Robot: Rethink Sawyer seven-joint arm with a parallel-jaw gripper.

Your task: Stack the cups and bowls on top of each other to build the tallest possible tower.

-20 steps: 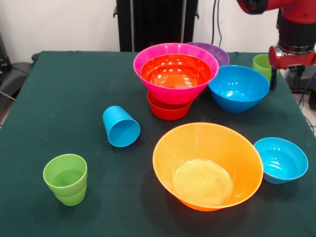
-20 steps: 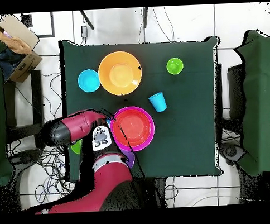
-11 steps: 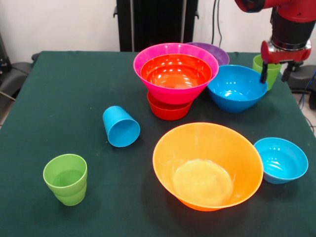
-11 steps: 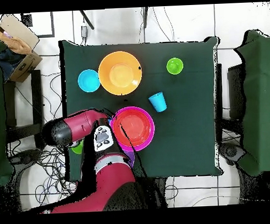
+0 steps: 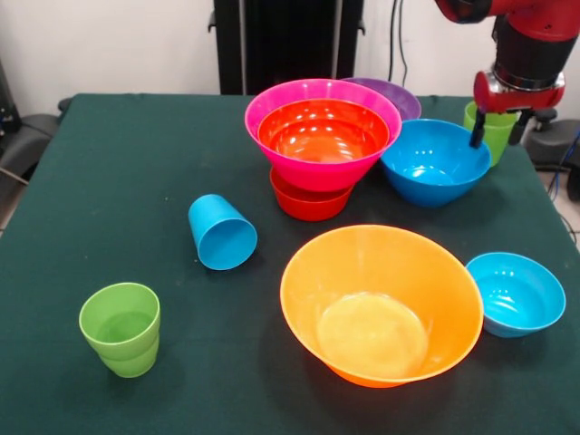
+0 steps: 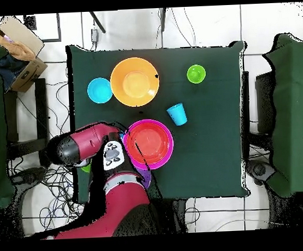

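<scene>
The gripper (image 5: pixel 495 134) has moved a little to the left and now hangs right over the green cup (image 5: pixel 490 129) at the far right of the table (image 5: pixel 109 163). A moment ago it was off to the side of that cup and turned another way. Now its two fingers are apart, one on each side of the cup, and they do not squeeze it yet. It looks like the arm is getting ready to pick this cup up.

Nothing else has moved. The tower (image 5: pixel 322 145) is in the far middle of the table: a pink bowl (image 5: pixel 313 172) with a red-orange bowl (image 5: pixel 323 134) inside it, both sitting on a small red-orange bowl (image 5: pixel 306 205). A purple bowl (image 5: pixel 399 96) peeks out behind it. The blue bowl (image 5: pixel 436 161) sits just to the right of the tower, close to the green cup. The big orange bowl (image 5: pixel 381 304) is near the front, with the small blue bowl (image 5: pixel 516 293) beside it on the right. A blue cup (image 5: pixel 221 232) lies on its side left of the middle, and another green cup (image 5: pixel 121 327) stands at the near left.

From above, the arm hides the cup it is after, but the pink bowl (image 6: pixel 168 144) and orange bowl (image 6: pixel 134 82) show well.

I think the tower is only just started, and most bowls and all three cups are not on it yet
</scene>
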